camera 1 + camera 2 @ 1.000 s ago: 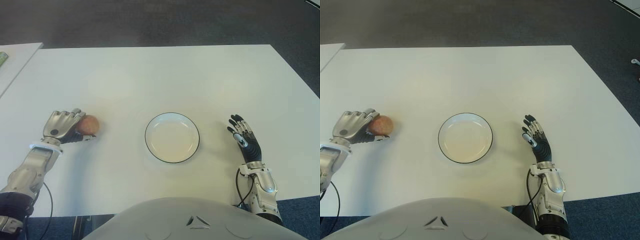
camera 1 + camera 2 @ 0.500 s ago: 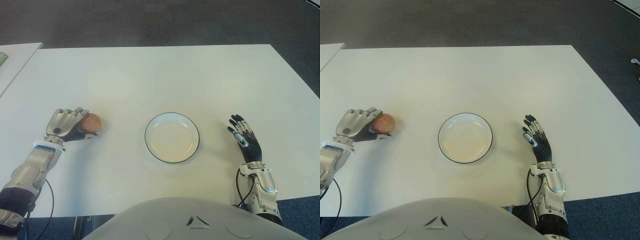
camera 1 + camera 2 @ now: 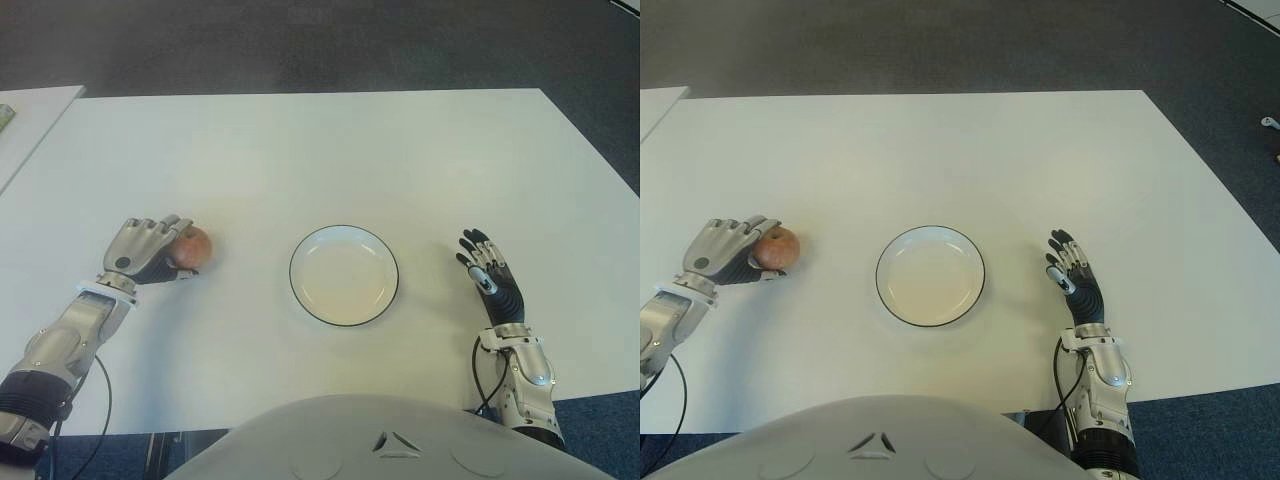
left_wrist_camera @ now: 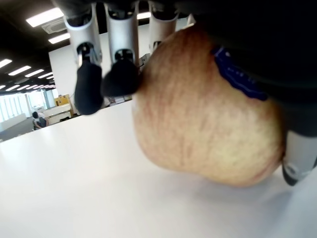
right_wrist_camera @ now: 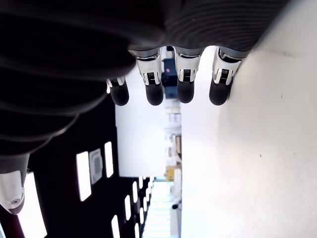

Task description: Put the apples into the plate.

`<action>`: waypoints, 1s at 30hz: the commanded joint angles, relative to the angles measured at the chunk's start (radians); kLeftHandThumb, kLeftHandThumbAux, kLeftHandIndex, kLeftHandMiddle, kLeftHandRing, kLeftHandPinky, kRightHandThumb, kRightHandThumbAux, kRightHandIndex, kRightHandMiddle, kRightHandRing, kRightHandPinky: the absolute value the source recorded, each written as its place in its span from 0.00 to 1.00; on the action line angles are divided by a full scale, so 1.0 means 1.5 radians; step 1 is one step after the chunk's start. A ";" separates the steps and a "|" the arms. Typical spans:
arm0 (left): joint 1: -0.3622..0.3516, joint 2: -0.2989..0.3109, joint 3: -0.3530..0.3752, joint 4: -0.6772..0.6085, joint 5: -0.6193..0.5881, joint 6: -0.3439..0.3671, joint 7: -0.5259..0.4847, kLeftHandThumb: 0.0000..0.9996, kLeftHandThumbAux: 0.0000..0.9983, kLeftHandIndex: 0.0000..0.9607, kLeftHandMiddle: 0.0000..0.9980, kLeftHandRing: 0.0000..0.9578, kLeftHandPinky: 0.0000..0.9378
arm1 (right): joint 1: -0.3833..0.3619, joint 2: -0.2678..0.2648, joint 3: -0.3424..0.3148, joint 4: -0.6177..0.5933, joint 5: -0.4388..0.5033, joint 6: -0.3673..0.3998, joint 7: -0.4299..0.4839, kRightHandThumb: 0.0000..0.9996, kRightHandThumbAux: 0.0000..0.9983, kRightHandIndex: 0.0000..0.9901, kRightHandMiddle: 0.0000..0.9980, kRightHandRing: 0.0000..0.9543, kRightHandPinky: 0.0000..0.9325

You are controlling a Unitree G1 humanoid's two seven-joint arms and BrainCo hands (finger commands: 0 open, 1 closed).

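A red-yellow apple point(image 3: 192, 245) is held in my left hand point(image 3: 150, 252) just above the white table point(image 3: 320, 150), left of the plate. Up close the apple point(image 4: 203, 114) fills the left wrist view, with curled fingers point(image 4: 119, 74) pressing against it. The white plate point(image 3: 344, 275) with a dark rim sits in the middle of the table and holds nothing. My right hand point(image 3: 488, 280) shows to the right of the plate, fingers point(image 5: 168, 84) straight and holding nothing.
A second white table edge point(image 3: 25, 120) shows at the far left. Dark carpet point(image 3: 320, 40) lies beyond the table's far edge. My grey torso point(image 3: 390, 440) fills the bottom of the eye views.
My left hand has carried the apple a short way to the right, toward the plate. The right hand has not moved.
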 commanded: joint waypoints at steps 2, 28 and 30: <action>0.021 -0.019 -0.031 0.020 -0.012 -0.031 -0.014 0.74 0.69 0.46 0.83 0.85 0.82 | 0.053 0.031 0.009 0.077 0.000 0.058 -0.006 0.18 0.50 0.04 0.07 0.03 0.02; 0.021 -0.025 -0.051 0.013 -0.007 -0.036 0.045 0.73 0.70 0.46 0.83 0.85 0.86 | 0.049 0.033 0.011 0.081 0.003 0.062 -0.002 0.18 0.49 0.05 0.09 0.04 0.03; 0.021 -0.026 -0.051 0.011 -0.007 -0.034 0.042 0.73 0.70 0.46 0.83 0.85 0.86 | 0.049 0.033 0.011 0.080 0.002 0.063 -0.003 0.18 0.49 0.05 0.09 0.04 0.04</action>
